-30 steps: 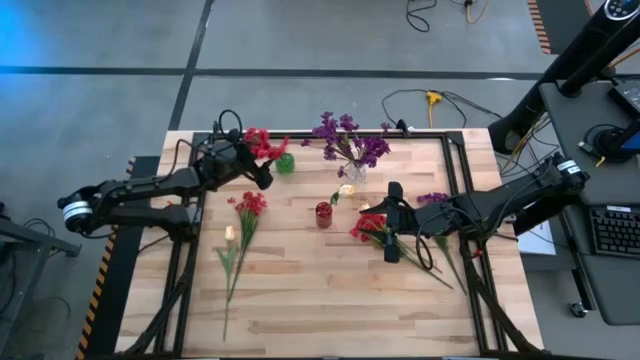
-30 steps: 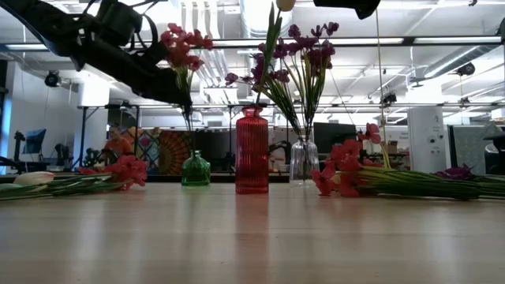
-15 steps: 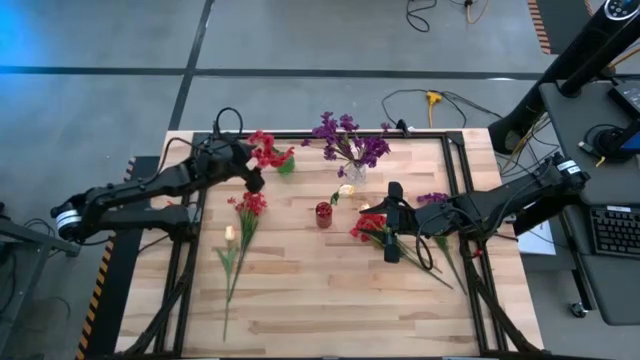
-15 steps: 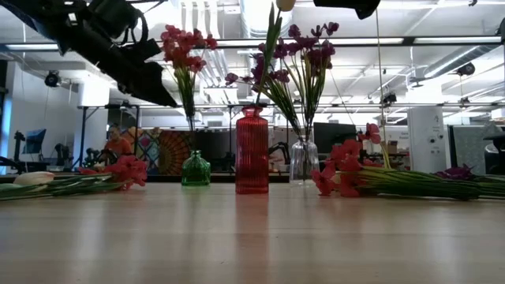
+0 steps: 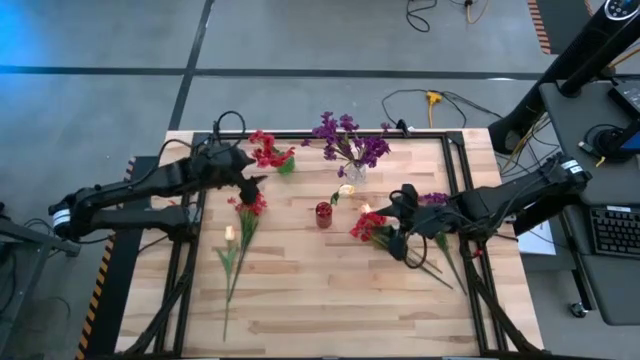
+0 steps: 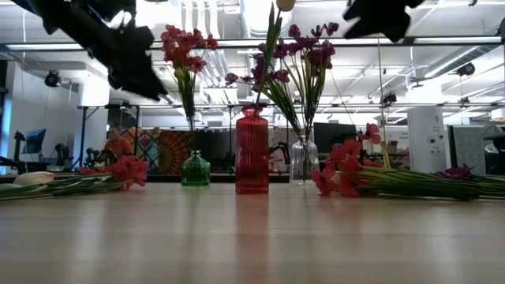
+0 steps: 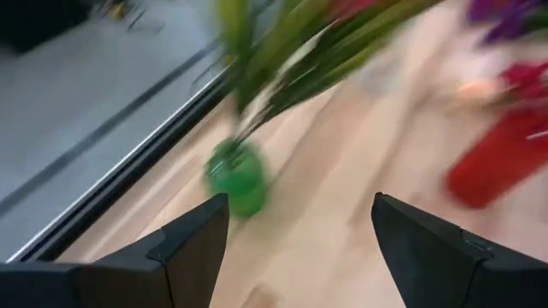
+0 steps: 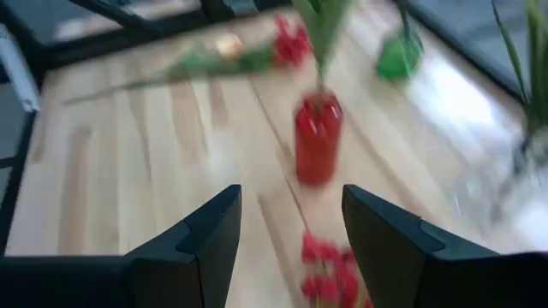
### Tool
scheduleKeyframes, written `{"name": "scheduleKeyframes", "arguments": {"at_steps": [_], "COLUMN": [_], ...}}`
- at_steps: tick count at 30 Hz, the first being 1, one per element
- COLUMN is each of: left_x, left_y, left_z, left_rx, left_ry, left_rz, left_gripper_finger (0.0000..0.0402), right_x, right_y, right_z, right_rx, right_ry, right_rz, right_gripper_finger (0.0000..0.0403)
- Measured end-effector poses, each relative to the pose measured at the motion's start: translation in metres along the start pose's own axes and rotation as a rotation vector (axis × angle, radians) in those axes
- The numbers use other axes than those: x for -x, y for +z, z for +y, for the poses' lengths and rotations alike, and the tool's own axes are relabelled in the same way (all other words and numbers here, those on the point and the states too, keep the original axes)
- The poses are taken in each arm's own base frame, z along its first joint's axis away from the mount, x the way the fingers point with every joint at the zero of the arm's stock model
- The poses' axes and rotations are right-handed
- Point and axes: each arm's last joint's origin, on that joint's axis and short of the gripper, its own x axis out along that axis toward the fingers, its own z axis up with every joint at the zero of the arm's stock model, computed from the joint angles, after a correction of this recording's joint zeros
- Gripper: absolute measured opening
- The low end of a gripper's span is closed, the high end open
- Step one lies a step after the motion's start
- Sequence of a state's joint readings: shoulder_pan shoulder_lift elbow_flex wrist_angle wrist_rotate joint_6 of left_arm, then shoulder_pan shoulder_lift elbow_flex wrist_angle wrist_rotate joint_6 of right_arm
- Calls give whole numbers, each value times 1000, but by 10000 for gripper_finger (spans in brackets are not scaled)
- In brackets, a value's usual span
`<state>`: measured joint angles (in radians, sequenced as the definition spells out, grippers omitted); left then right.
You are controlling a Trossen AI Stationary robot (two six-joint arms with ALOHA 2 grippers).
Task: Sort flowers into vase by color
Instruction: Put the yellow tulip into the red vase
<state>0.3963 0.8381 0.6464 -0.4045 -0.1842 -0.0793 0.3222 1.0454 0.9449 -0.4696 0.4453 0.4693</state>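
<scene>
Wooden table [image 5: 300,290] fills the frame's middle; loose flowers [image 5: 240,225] lie flat at lower left and lower right, probably awaiting sorting. Right gripper [image 5: 398,222], fingers spread and empty, hangs over the red sprig [image 5: 372,226] at centre right, likely its next pick. Farther back, left gripper [image 5: 250,183], spread and empty, sits just below the green vase [image 5: 286,164], which holds red blooms upright.

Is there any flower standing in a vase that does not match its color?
Yes. The green vase at the table's far left holds red flowers, and the red vase in the middle holds a cream-yellow flower. Only the purple flowers in the clear vase look like a deliberate group.
</scene>
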Motion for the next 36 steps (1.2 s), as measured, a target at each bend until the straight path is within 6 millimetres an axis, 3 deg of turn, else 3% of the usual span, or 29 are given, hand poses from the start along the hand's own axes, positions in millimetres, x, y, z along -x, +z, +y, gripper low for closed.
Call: {"name": "scheduleKeyframes", "arguments": {"at_steps": [7, 17, 25, 29, 33, 36], "left_x": [18, 44, 46, 61, 76, 70], "left_y": [0, 13, 16, 38, 55, 48], "left_z": [-39, -83, -95, -95, -97, -104], "left_rx": [-58, -127, -171, -187, -236, -270], "left_ry": [-201, -252, -295, -313, -420, -489], "left_rz": [-139, -428, -481, -559, -627, -590], "left_gripper_finger": [268, 268, 268, 268, 268, 268], "right_x": [9, 16, 22, 25, 17, 7], "right_y": [-18, -35, -46, -57, -65, -70], "right_z": [-11, -19, -25, -30, -29, -25], "right_rx": [-206, -433, -608, -652, -664, -662], "right_ry": [-110, -188, -308, -444, -498, -504], "right_rz": [264, 492, 626, 743, 794, 805], "right_gripper_finger": [196, 196, 196, 196, 196, 196]}}
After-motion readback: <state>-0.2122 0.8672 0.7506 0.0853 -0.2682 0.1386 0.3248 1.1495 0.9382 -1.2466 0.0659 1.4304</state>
